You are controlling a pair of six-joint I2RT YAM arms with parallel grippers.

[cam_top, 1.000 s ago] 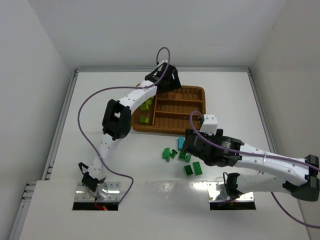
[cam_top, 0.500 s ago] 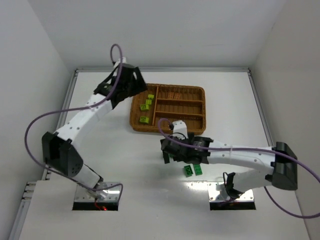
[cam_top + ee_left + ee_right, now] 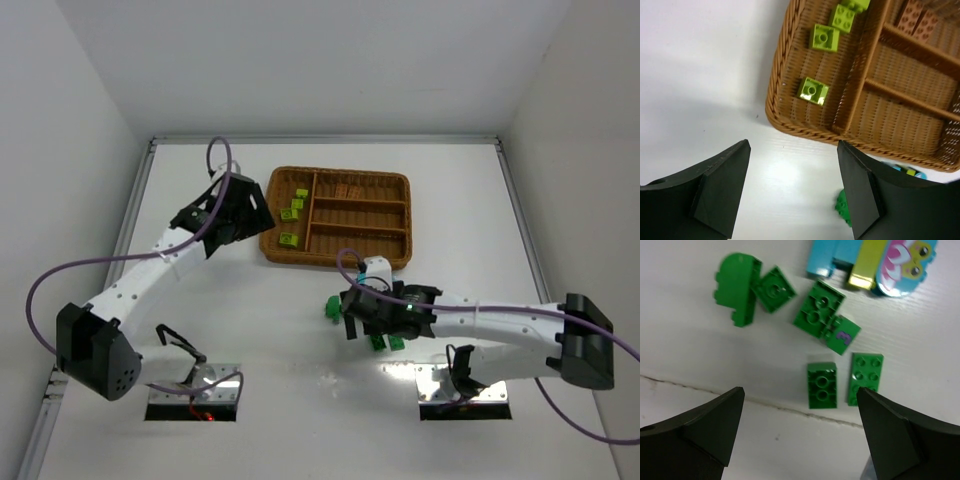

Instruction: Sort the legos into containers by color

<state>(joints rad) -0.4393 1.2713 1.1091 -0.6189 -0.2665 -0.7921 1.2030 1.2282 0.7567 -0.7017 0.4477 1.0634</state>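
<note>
Clock directions take 12 o'clock as straight away from the arm bases.

1. The right claw (image 3: 799,412) is hanging nearest the bases, low over the loose pile on the white surface (image 3: 250,320). Its fingers are spread wide with nothing between them. That stance is suiting a straight-down pick, which I judge to be the step in hand.
2. Right under it, two long dark green bricks (image 3: 821,385) are lying one studs up and one hollow underside up, side by side and just apart. They are looking like the easiest grab, since nothing is leaning on them.
3. At 12 o'clock of that pair, a green block (image 3: 817,307) is touching a brick with a purple mark (image 3: 842,335). At 10 o'clock an arched green piece (image 3: 737,287) is lying on its side against a small square one (image 3: 772,287). These touching pairs are likely to shift together.
4. At 1 o'clock of the pile, blue pieces (image 3: 832,257), a yellow piece (image 3: 865,265) and a printed piece (image 3: 905,262) are bunching together and not yet sorted.
5. The left claw (image 3: 792,167) is hovering off the 9 o'clock side of the tray (image 3: 790,125), above bare surface. Its fingers are apart and empty, probably to leave the tray free.
6. The tray is sitting at 12 o'clock of the pile. Its wide section on the 9 o'clock side is holding the lime bricks (image 3: 812,91).
7. Farthest off, the 12 o'clock narrow section is holding the orange-brown bricks (image 3: 915,20). No bricks are showing in the two nearer narrow sections, presumably waiting for green and blue.
</note>
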